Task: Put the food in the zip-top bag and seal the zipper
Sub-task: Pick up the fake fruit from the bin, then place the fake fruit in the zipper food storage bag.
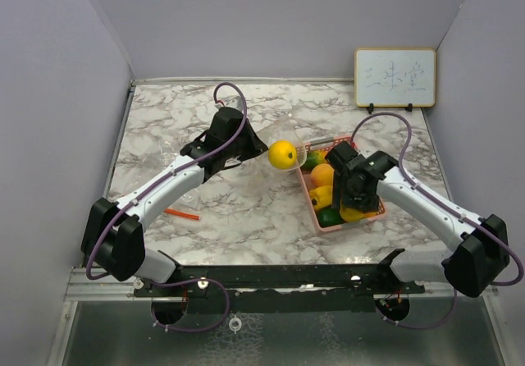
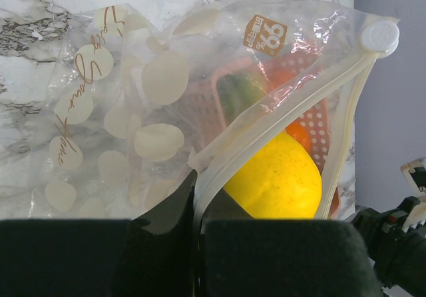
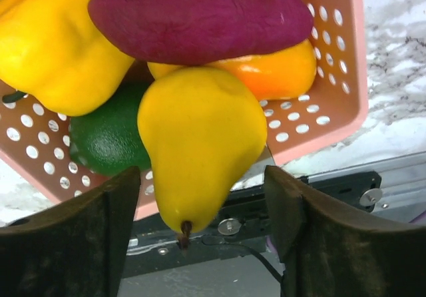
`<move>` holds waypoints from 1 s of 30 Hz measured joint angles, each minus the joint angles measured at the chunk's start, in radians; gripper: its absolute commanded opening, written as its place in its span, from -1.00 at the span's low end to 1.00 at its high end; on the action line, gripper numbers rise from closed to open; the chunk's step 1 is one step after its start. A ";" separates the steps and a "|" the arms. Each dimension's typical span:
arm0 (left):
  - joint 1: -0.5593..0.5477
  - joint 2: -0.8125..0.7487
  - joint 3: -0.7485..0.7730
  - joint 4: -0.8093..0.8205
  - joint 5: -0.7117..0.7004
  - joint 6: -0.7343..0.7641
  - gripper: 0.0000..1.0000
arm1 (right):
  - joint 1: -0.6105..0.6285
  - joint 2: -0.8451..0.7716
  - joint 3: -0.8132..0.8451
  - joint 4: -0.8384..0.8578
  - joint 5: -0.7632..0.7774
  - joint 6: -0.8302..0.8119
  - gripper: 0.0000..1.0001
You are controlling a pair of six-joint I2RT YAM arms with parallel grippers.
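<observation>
My left gripper (image 1: 248, 149) is shut on the zipper rim of the clear zip-top bag (image 2: 126, 110), which has pale dots, and holds its mouth open. A round yellow fruit (image 2: 279, 177) sits in the bag's mouth; it also shows in the top view (image 1: 283, 154). The bag's white slider (image 2: 379, 36) is at the far end of the zipper. My right gripper (image 3: 201, 177) is open over the pink basket (image 3: 333, 110), its jaws on either side of a yellow pear (image 3: 200, 137) without touching it. A purple sweet potato (image 3: 200, 14), a yellow pepper (image 3: 53, 50), an orange fruit (image 3: 279, 70) and a green fruit (image 3: 106, 137) lie in the basket.
The basket (image 1: 321, 221) stands right of centre on the marble table. A thin orange strip (image 1: 182, 214) lies near the left arm. A small whiteboard (image 1: 394, 77) leans at the back right. Grey walls close in both sides.
</observation>
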 measured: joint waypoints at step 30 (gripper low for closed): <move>0.006 -0.064 -0.021 -0.010 0.034 -0.030 -1.00 | 0.001 0.080 0.302 0.560 -0.599 -0.237 -0.96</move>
